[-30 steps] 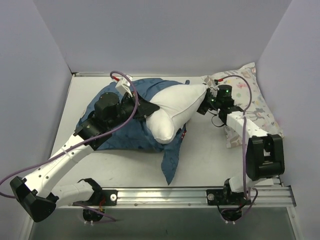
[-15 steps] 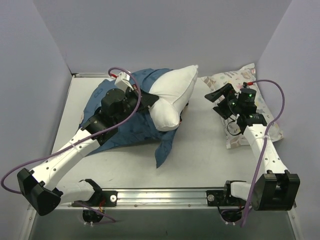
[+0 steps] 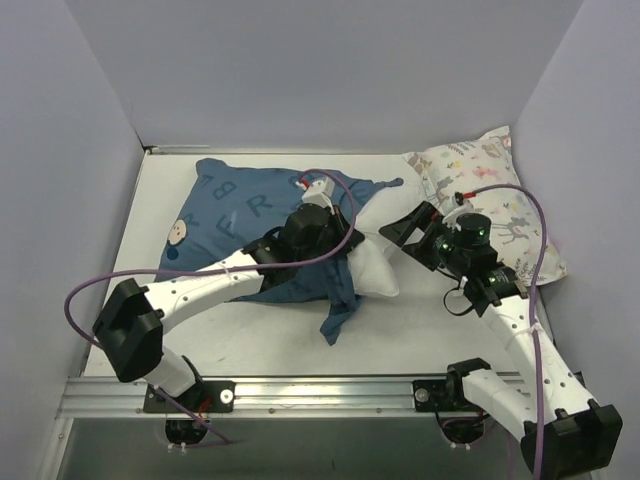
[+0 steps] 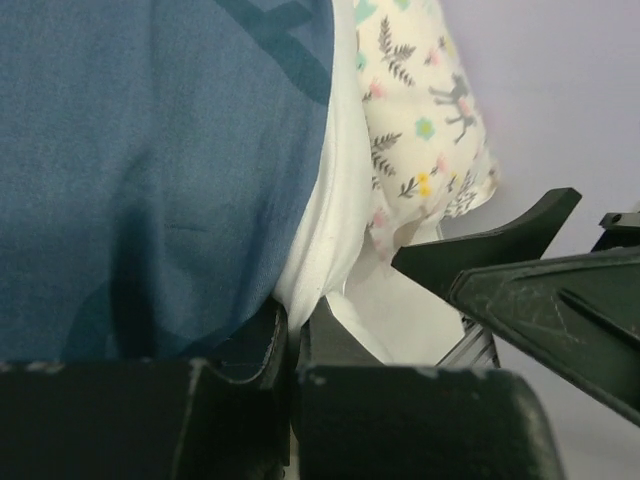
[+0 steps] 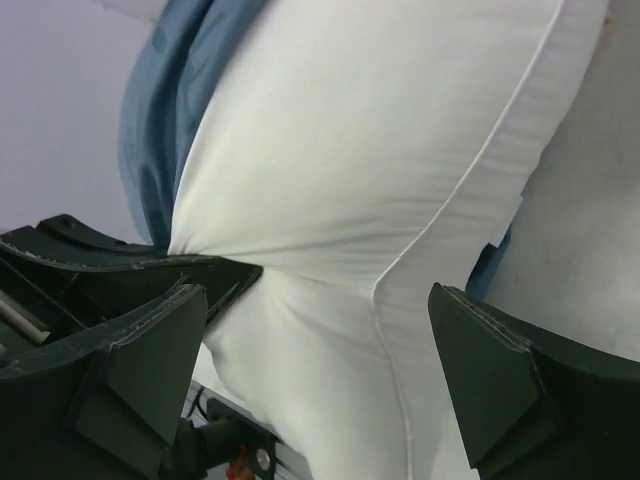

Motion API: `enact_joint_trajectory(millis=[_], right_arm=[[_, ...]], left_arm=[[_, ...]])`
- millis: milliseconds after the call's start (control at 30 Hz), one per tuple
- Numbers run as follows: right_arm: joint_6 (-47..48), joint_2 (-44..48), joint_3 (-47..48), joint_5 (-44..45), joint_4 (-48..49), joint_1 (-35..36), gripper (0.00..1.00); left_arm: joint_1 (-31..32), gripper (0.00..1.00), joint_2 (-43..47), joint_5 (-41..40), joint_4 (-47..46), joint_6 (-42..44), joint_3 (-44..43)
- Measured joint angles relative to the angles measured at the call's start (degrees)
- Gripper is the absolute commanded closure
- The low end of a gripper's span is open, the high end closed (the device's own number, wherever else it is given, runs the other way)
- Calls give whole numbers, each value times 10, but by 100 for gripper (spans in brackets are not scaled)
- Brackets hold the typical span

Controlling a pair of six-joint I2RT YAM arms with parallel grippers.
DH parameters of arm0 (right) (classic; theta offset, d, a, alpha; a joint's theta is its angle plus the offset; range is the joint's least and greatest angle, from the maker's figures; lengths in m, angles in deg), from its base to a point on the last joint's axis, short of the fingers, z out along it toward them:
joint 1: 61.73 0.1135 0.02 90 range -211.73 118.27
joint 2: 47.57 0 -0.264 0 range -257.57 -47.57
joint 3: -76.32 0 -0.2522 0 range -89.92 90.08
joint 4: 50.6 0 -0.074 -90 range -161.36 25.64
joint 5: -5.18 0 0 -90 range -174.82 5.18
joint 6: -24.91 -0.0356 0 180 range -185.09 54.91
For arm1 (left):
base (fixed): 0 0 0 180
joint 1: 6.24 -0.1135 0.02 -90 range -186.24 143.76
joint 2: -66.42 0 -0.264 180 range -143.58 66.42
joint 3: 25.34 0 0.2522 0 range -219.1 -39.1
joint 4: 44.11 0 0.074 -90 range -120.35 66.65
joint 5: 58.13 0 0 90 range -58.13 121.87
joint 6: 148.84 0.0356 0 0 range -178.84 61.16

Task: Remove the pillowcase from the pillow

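The teal-blue lettered pillowcase lies spread at the left middle of the table, with a small white patch near its left end. The white pillow sticks out of its right side. My left gripper is shut on a pinch of the pillow's white fabric right at the edge of the pillowcase. My right gripper is open, and its fingers stand on either side of the pillow's corner without touching it. The rest of the pillow is hidden inside the pillowcase.
A smaller deer-and-leaf print pillow lies at the back right against the wall, and it also shows in the left wrist view. A fold of the pillowcase trails toward the front rail. Walls enclose three sides.
My right gripper let go of the pillow's corner, pulled back, then came in open around the pillow. My left arm swung right and nearer, holding the pillow; the pillowcase now lies flatter.
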Motion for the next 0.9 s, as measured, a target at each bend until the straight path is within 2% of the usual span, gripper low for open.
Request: enact_joint_trajectory(millis=[300,633,900], right_arm=[[16,19,-151,14,15,31,0],[-17,77,-263,-9,152,31,0],[-71,14,-304,-29,298,36,1]], left_arm=[[29,100,-68,1,-34,-4,10],[48,100,-101,-9,-34,-10,-2],[53,100,-127,-22,-10,-10,-42]])
